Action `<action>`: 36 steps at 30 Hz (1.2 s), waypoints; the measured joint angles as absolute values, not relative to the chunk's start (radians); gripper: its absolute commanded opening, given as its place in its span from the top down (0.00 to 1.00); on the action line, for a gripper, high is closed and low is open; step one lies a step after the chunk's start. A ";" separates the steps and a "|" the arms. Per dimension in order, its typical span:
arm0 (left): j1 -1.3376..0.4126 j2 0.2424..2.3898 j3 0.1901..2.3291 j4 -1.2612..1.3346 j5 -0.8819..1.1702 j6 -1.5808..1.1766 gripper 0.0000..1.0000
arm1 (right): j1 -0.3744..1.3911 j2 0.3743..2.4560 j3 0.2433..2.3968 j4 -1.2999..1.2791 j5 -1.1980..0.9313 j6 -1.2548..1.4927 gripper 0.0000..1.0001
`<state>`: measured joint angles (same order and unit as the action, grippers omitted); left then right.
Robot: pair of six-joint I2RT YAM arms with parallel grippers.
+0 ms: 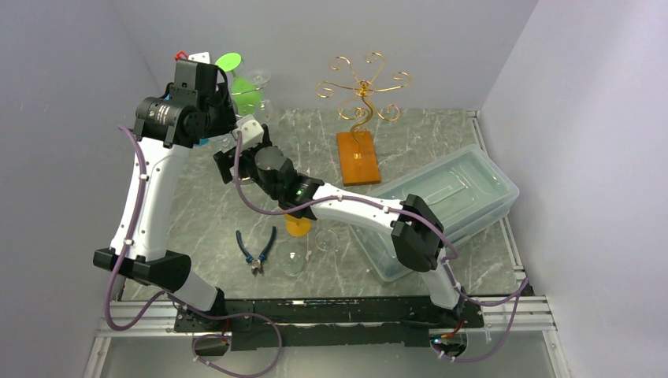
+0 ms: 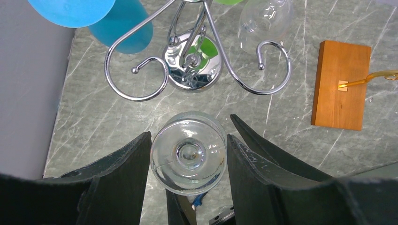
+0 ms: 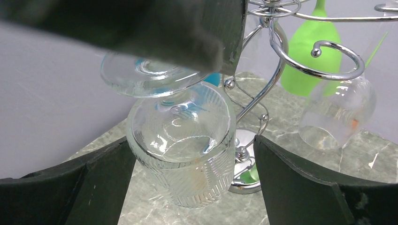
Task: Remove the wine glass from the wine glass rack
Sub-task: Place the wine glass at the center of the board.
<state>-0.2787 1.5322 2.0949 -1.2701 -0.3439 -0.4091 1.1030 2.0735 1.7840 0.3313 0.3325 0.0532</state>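
A clear wine glass hangs upside down in front of the chrome wine glass rack (image 2: pixel 190 70). My left gripper (image 2: pixel 188 157) is shut on the edge of its round foot (image 2: pixel 187 152) from above, off the rack's hooks. In the right wrist view, the ribbed bowl (image 3: pixel 183 140) sits between the fingers of my right gripper (image 3: pixel 192 178), which is open, with a gap on the right side. Both grippers meet at the back left of the table, left gripper (image 1: pixel 219 127) above right gripper (image 1: pixel 228 167). The left arm hides most of the rack from above.
A blue glass (image 2: pixel 122 23), a green glass (image 3: pixel 314 51) and another clear glass (image 3: pixel 338 112) hang on the chrome rack. A gold rack (image 1: pixel 362 87) on a wooden base (image 1: pixel 358 157) stands at the back. A plastic bin (image 1: pixel 449 201), pliers (image 1: pixel 256 250) and an orange glass (image 1: pixel 298 226) are nearer.
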 measured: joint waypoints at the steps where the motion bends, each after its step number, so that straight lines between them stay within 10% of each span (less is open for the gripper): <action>1: -0.279 1.532 2.095 -1.270 -0.344 -0.409 0.85 | 1.103 2.074 1.784 0.332 0.332 0.053 0.07; 36: -0.284 1.528 2.119 -1.284 -0.313 -0.433 0.86 | 1.110 2.033 1.650 0.368 0.358 0.056 0.02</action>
